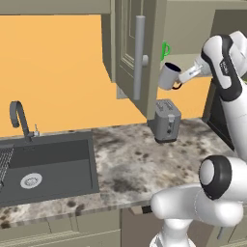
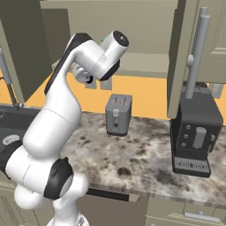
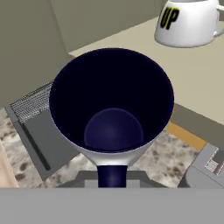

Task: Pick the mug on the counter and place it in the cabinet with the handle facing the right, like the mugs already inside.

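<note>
Above marbled counter [image 1: 125, 159], arm raised toward cabinet [image 1: 129, 53], claw [image 1: 185, 75] clamped on mug [image 1: 169, 76].

Pale grey mug [image 1: 168, 76], dark navy inside; olive-beige cabinet [image 1: 129, 43]; speckled counter [image 1: 144, 159]; orange wall [image 1: 53, 72].

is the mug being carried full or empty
Empty: the hand view looks straight into the mug and shows its bare dark inside down to the bottom.

Open cabinet [image 1: 126, 58] door beside shelf mug [image 3: 189, 22]
</note>
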You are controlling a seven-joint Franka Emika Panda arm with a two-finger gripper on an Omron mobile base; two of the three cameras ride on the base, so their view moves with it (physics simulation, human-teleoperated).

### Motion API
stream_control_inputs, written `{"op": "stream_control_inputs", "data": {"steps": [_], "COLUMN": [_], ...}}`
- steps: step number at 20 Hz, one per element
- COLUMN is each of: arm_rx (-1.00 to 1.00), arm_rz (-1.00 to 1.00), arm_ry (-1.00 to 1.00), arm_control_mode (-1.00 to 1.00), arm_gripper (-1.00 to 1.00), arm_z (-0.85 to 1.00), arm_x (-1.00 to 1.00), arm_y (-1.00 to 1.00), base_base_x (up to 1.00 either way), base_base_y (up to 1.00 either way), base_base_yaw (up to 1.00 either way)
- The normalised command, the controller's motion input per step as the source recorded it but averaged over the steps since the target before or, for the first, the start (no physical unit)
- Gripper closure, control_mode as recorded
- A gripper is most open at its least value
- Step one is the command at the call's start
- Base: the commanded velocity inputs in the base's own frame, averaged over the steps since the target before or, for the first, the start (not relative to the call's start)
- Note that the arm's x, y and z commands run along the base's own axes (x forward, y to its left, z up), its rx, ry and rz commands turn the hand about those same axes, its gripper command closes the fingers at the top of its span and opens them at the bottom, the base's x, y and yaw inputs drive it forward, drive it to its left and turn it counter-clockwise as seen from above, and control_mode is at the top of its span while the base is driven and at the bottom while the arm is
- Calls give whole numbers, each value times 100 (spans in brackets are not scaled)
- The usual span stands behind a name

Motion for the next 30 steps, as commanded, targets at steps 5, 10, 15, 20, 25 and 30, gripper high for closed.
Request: {"op": "stream_control_inputs", "data": {"steps": [5, 10, 15, 20, 25, 30], "arm_rx": [4, 2, 0, 2, 3, 3], "arm_rz": [0, 0, 0, 0, 0, 0], "arm_ry": [0, 0, 0, 0, 0, 0], "arm_control_mode": [-100, -100, -100, -100, -100, -100], "arm_gripper": [100, 100, 100, 100, 100, 100], "arm_z": [11, 14, 9, 1, 0, 0], "arm_x": [28, 26, 27, 31, 40, 44], "arm_y": [0, 0, 0, 0, -1, -1], "base_base_x": [0, 0, 0, 0, 0, 0], "base_base_y": [0, 0, 0, 0, 0, 0], "base_base_yaw": [0, 0, 0, 0, 0, 0]}}
